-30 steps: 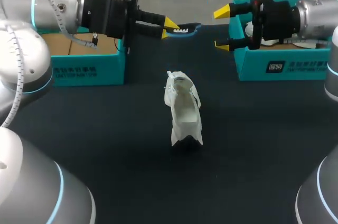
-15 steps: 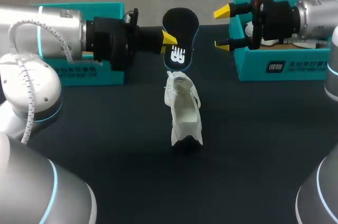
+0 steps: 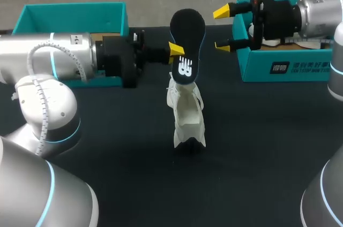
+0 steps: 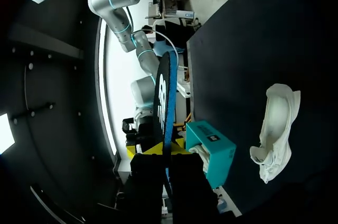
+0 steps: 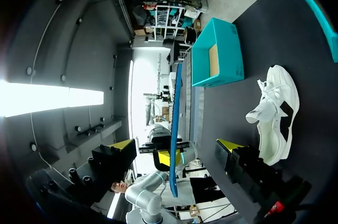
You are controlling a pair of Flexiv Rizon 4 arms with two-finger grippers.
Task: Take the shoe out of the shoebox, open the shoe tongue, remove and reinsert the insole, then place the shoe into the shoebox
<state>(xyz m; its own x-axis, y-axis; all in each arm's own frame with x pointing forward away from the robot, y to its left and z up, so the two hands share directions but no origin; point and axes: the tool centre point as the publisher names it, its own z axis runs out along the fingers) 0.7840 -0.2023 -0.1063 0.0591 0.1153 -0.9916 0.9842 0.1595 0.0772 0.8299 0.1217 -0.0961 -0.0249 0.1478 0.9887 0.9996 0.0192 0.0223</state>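
Logging white soft-sided sneaker (image 3: 187, 110) at centre of matte black tabletop (image 3: 268, 152), resting on its sole, collar gaping, laces loose, fabric upper creased. High above sneaker's far end: flat black foam insole (image 3: 186, 45), oblong with rounded ends, thin blue edge, white printed mark low on its face, held level with near end in the air, clear of the sneaker. Clamped on insole from both faces: left gripper (image 3: 176, 50), insole seen edge-on between its yellow tips in left wrist view. Farther back, right gripper (image 3: 224, 28) hanging over the sneaker-side end of right teal cardboard shoebox (image 3: 289, 69), fingers spread wide, nothing between. Behind left arm, left teal cardboard shoebox (image 3: 75, 12), open-topped, brown inside.
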